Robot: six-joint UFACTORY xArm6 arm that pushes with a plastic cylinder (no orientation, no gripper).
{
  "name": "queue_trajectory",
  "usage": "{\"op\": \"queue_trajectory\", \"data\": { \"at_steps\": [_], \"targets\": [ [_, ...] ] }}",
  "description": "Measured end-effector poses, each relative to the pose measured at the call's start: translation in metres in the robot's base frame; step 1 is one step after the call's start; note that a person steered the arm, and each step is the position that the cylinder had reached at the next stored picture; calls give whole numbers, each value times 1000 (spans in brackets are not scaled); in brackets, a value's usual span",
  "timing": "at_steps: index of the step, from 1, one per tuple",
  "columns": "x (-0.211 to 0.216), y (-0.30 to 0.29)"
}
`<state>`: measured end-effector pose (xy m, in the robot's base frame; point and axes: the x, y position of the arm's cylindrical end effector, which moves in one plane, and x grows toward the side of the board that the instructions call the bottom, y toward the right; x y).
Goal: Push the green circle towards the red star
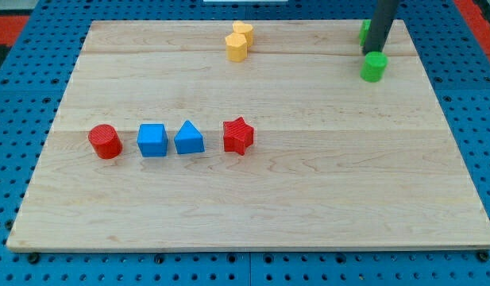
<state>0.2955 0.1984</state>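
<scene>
The green circle [373, 67] lies near the board's top right. My tip [372, 52] touches its top edge, and the dark rod rises out of the view's top. Another green block [364, 32] is mostly hidden behind the rod, its shape unclear. The red star [237, 135] lies left of the board's centre, far to the lower left of the green circle.
A blue triangle [188, 138], a blue cube [152, 141] and a red cylinder [105, 141] line up left of the red star. Two yellow blocks [239, 40] sit at the top centre. The wooden board [308, 183] lies on a blue pegboard.
</scene>
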Motion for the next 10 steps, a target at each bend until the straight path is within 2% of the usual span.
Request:
{"op": "queue_trajectory", "data": {
  "at_steps": [1,2,3,4,5,6,7,9,10],
  "targets": [
    [55,-27],
    [49,-13],
    [18,9],
    [59,31],
    [102,20],
    [111,-37],
    [145,-31],
    [157,-94],
    [171,-83]
  ]
}}
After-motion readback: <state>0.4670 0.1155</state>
